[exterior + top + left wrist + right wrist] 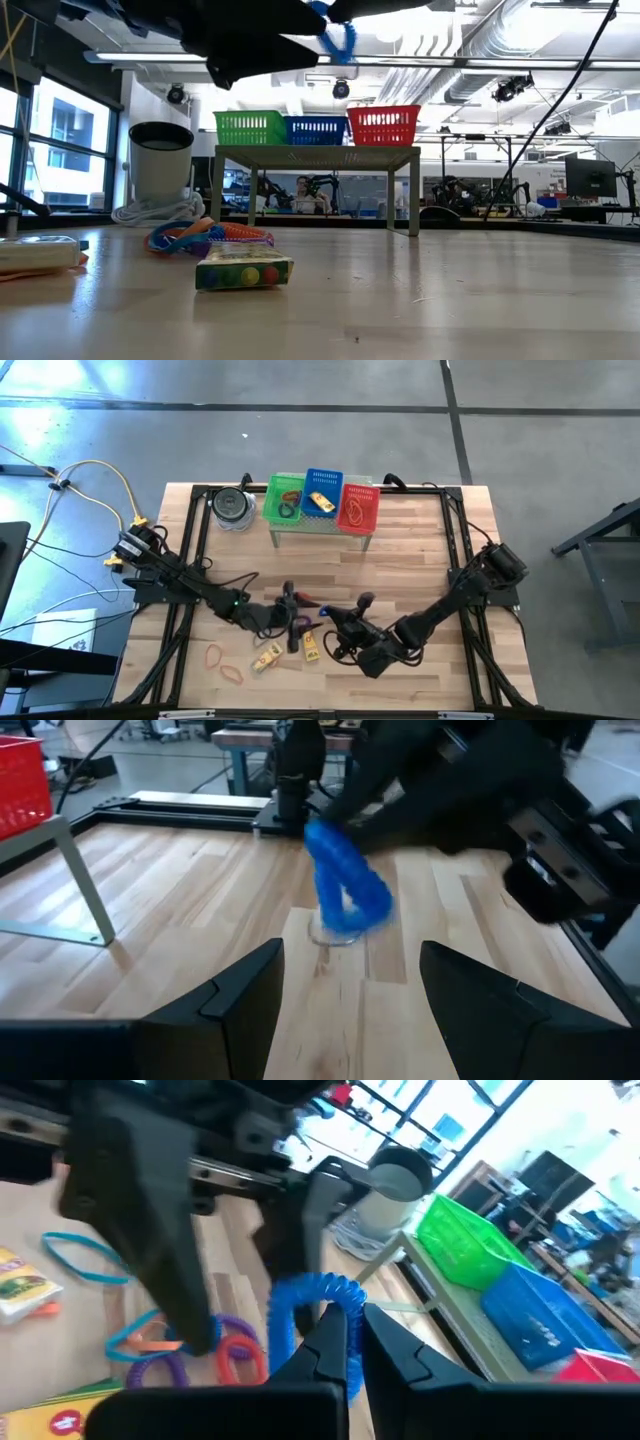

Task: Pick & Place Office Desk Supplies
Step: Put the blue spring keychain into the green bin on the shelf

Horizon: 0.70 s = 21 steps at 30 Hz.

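Observation:
A blue spiral loop [345,885] hangs in the air over the table's near middle, with my right gripper [355,1345] shut on it. My left gripper [350,1010] is open and faces the loop from the table's left, its fingers short of it with nothing between them. In the high view the two grippers [290,600] [332,616] nearly meet. On the table below lie purple, orange and blue loops [190,1350], orange bands [222,663] and yellow oblong pieces [266,657] [310,648]. My right gripper pinches one side of the blue spiral loop [335,1305] between its two fingers. The fingers come nearly level from the table's right side. The loop is lifted clear of the table, and its free part droops below the fingers [350,915].
A small stand [315,155] at the table's far middle carries a green [285,500], a blue [322,492] and a red basket [358,507]. A round grey tin [233,507] stands to its left. A black frame edges the table, and yellow cables lie beyond the left edge.

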{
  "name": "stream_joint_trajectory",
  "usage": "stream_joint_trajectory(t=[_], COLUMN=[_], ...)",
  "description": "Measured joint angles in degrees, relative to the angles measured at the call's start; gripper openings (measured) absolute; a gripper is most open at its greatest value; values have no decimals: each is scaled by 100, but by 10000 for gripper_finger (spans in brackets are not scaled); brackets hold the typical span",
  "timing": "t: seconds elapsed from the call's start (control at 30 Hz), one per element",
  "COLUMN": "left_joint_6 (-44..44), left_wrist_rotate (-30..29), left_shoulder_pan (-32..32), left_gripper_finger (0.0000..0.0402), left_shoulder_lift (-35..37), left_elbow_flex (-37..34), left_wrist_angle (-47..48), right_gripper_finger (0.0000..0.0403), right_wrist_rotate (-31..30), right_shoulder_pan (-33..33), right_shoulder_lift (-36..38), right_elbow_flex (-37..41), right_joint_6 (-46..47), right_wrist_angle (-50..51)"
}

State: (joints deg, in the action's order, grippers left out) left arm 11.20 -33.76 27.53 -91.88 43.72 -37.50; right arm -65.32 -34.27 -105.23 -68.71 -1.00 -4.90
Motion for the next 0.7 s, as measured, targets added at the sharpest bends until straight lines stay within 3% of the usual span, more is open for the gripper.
stream_joint_trajectory(t=[0.7], left_joint_6=[211], left_wrist_rotate=[162], left_shoulder_pan=[-52], left_gripper_finger=[227], left_shoulder_lift=[0], left_elbow_flex=[0], left_wrist_angle=[-291], right_gripper_finger=[3], right_wrist_rotate=[435], right_shoulder_pan=[292], right_shoulder_lift=[-3], right_elbow_flex=[-2], right_joint_6=[-444], right_wrist_angle=[-187])
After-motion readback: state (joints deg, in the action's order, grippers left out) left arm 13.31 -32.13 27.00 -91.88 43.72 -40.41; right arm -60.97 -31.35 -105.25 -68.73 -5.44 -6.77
